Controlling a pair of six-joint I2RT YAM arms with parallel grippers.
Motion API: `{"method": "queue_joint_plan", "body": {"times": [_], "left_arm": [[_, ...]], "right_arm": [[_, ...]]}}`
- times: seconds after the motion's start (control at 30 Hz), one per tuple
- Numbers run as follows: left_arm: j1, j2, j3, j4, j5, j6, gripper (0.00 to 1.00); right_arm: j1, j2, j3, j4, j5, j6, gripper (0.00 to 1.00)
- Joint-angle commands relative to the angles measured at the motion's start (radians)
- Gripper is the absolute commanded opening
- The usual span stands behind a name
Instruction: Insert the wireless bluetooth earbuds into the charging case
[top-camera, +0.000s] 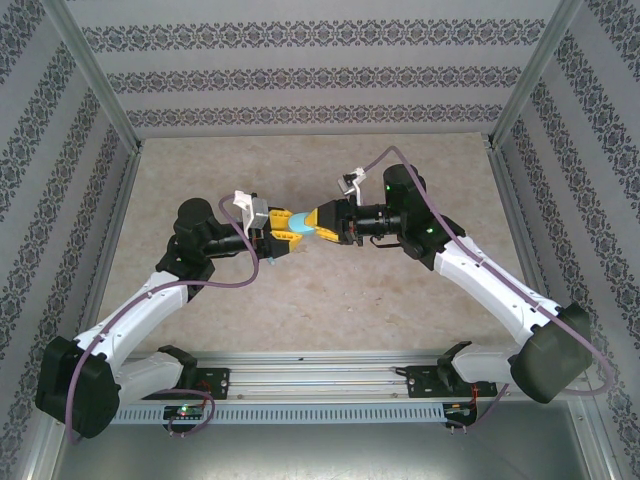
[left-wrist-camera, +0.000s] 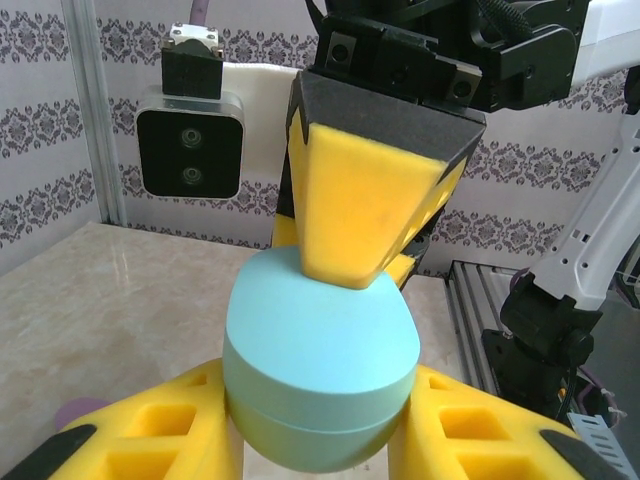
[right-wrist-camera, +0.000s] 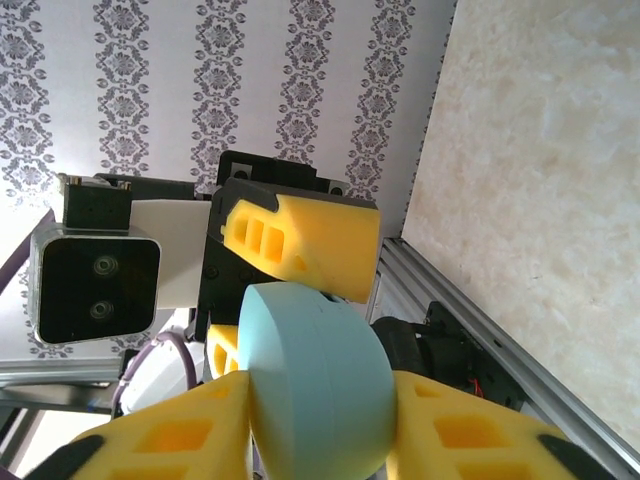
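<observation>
One light-blue charging case (left-wrist-camera: 320, 370) up in the air over mid desk (top-camera: 330, 300) between two hands, left hand (top-camera: 274, 233) pinched narrow on its sides, right hand (top-camera: 320, 222) straddling its far end, grip can't tell, one small purple blob (left-wrist-camera: 78, 412) on desk by left fingers, too blurred to name.

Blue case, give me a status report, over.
Left gripper and right gripper both clamped on blue case, held above table. Case lid closed. Nothing in the way.
</observation>
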Motion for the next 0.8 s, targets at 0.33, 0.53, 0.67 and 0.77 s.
{"method": "queue_joint_plan", "body": {"times": [0.33, 0.53, 0.67, 0.77], "left_arm": [[-0.008, -0.025, 0.045, -0.071, 0.056, -0.028, 0.17], [-0.008, -0.044, 0.089, -0.185, 0.12, -0.035, 0.15], [-0.008, -0.071, 0.094, -0.223, 0.139, -0.037, 0.15], [-0.008, -0.088, 0.091, -0.235, 0.151, -0.027, 0.15]], "right_arm": [[-0.02, -0.14, 0.092, -0.248, 0.106, -0.362, 0.67], [0.027, -0.187, 0.2, -0.506, 0.253, -0.719, 0.68], [0.101, -0.175, 0.234, -0.579, 0.342, -0.905, 0.7], [0.124, -0.155, 0.249, -0.596, 0.344, -0.983, 0.71]]}}
